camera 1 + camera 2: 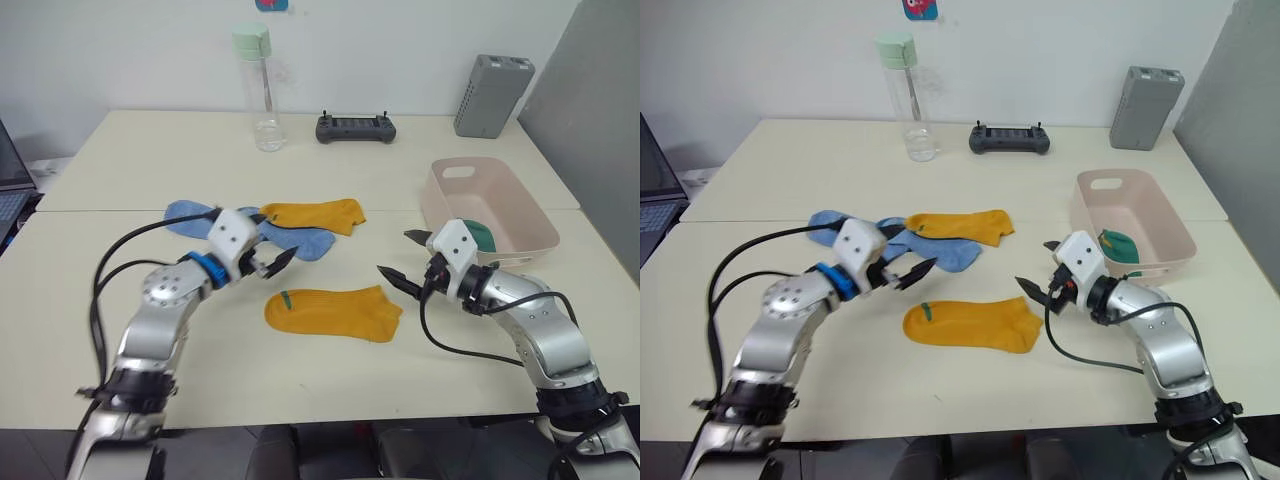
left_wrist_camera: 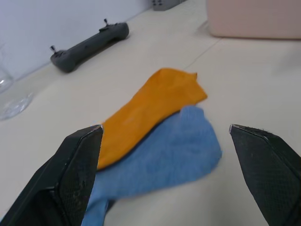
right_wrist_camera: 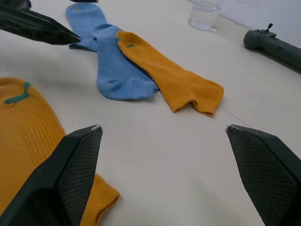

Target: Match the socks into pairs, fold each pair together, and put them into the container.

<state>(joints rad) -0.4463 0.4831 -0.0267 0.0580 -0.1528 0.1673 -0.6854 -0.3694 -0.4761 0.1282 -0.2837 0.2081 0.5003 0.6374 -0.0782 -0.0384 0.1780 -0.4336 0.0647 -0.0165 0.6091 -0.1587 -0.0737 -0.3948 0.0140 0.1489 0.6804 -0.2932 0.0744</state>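
Black fingers are spread wide on both grippers, and nothing is held or touched by either. The left gripper (image 1: 278,262) is poised above the table (image 1: 150,170), with its fingertips pointing towards the overlapped socks: a light blue sock (image 2: 169,157) is seen just beyond the fingers, partly laid over by a mustard-yellow sock (image 2: 146,110) whose far end reaches past it. A second blue sock (image 1: 190,215) is found behind that gripper, touching the first.

The right gripper (image 1: 402,258) is held above the table, its fingers equally parted. A second mustard-yellow sock (image 1: 332,312) with a small green mark is spread flat between the two grippers, its cuff end just below the right fingertips.

The pale pink container (image 1: 510,200) is placed just behind the right gripper. Dark green fabric (image 1: 1120,244), taken to be the green socks, is lying inside at its near end.
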